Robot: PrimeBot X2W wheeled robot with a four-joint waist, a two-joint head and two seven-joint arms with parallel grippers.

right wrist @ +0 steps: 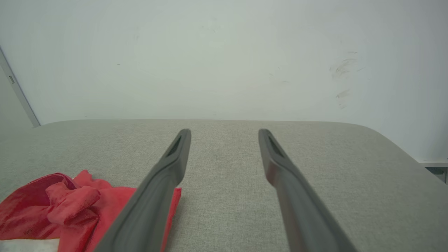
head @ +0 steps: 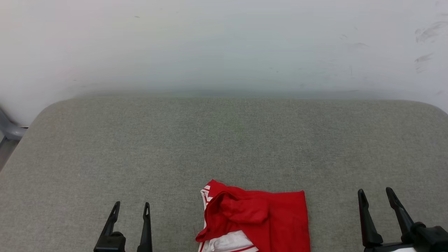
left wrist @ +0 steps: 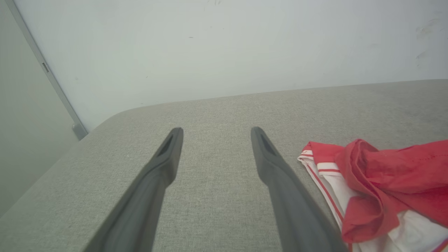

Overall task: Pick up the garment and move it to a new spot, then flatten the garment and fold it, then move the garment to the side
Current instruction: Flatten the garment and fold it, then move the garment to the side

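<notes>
Pick-up not yet begun: red jersey T-shirt point(head: 259, 220) untouched.
It lies crumpled at the near edge of the grey counter point(head: 224, 147), between the left hand point(head: 131, 206) and the right hand point(head: 375, 191), both wide open and empty. Next, likely, a hand reaches inward and pinches a raised fold.

Head cam sits high, looking fwd & down over the grey fabric-topped table point(head: 224, 147) to the white wall point(head: 224, 42). L wrist cam rides low, close over the table, sighting along the left tool point(left wrist: 217, 131); R wrist cam likewise along the right tool point(right wrist: 224, 132). All 3 share the crumpled red-and-white garment point(head: 273, 217) & wall.
</notes>
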